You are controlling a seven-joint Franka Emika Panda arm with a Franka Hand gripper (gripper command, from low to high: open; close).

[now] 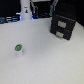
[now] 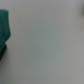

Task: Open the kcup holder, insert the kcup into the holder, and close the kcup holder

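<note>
White tabletop (image 1: pixel 45 60) spreads wide under me. Toward the exterior view's left, the kcup (image 1: pixel 19 49) stands upright, green top showing. Farther back, my gripper (image 1: pixel 26 12) hangs well apart from it; whether its jaws are parted, I cannot tell. At the exterior view's right sits the kcup holder (image 1: pixel 62 26), both drawers closed.

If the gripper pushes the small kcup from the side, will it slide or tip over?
The kcup looks small, so probably light and easily shoved. It stands upright alone on the smooth white table, so it may slide; a high push could tip it, and it might then roll.
</note>
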